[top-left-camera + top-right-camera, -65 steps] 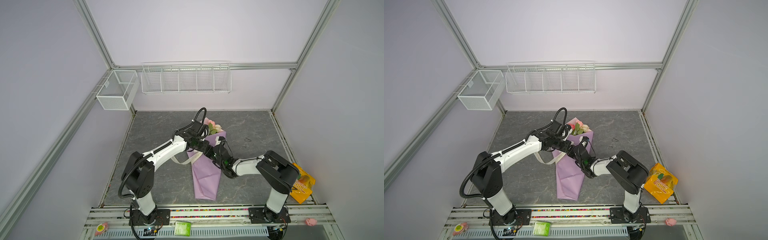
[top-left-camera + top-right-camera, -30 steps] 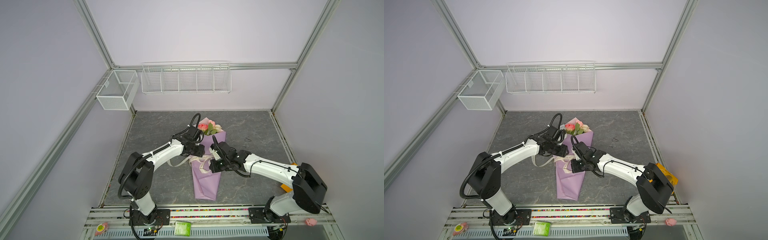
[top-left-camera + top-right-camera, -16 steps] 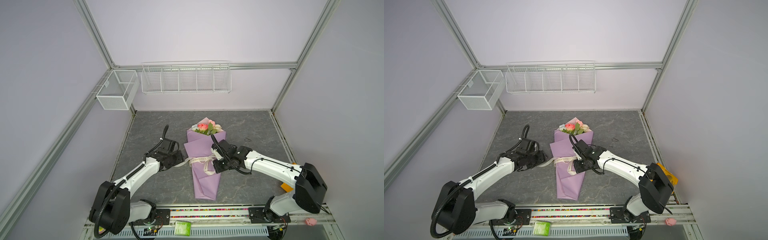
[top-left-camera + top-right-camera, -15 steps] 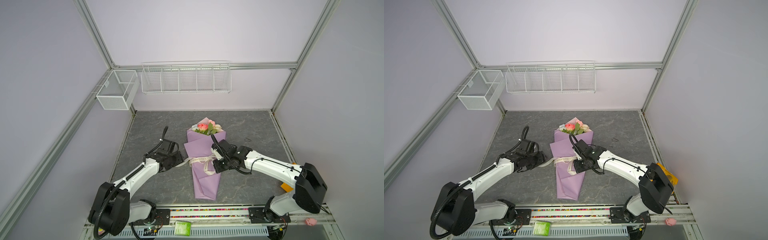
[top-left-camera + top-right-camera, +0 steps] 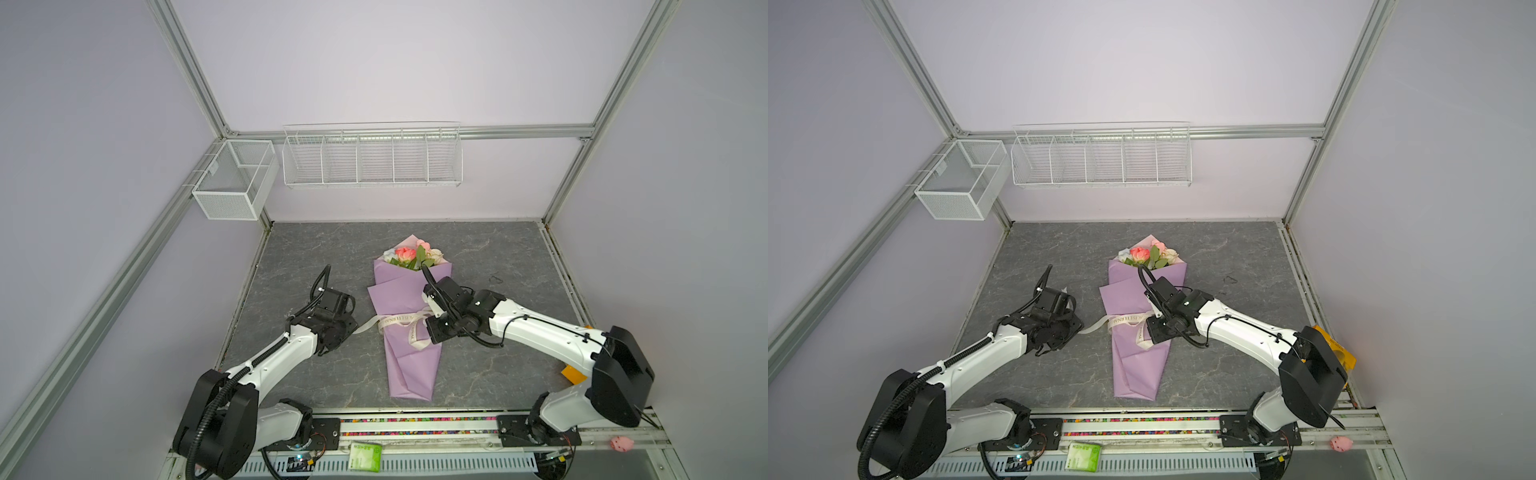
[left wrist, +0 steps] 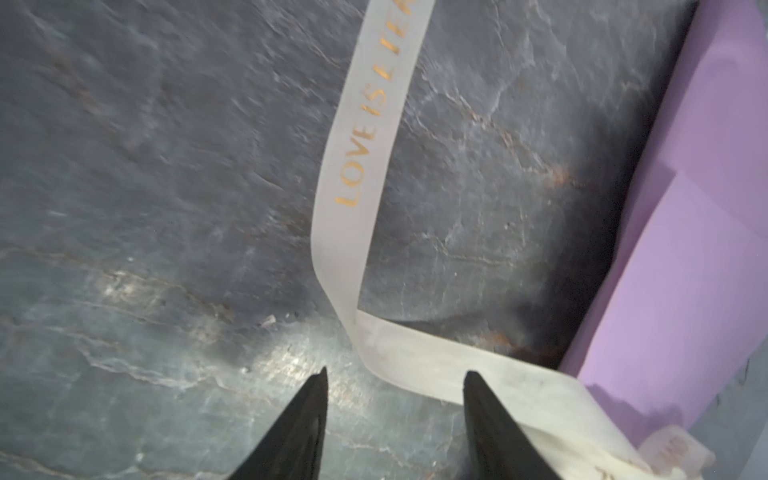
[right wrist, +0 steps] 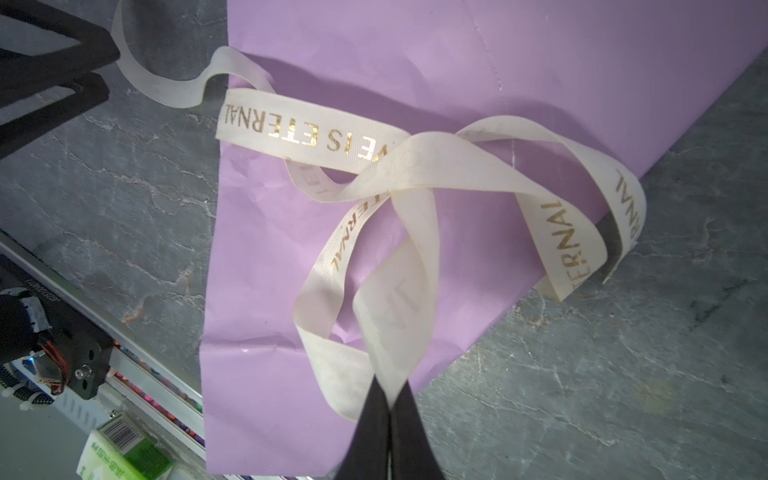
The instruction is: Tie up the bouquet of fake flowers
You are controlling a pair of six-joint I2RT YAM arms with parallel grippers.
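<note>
The bouquet of fake flowers shows pink, peach, cream and pale blue heads with green leaves, at the 12 o'clock end of a plain lilac paper wrap. The ribbon is cream, ribbed, with gold capital lettering. The tabletop is dark grey, veined pale like slate, with rusty flecks. The left arm and right arm are white with black joints; the left gripper and right gripper are black. Both wire baskets are white, the walls pale lilac. At 6 o'clock lies a green-and-white packet, at 4 o'clock an orange-yellow bag.
</note>
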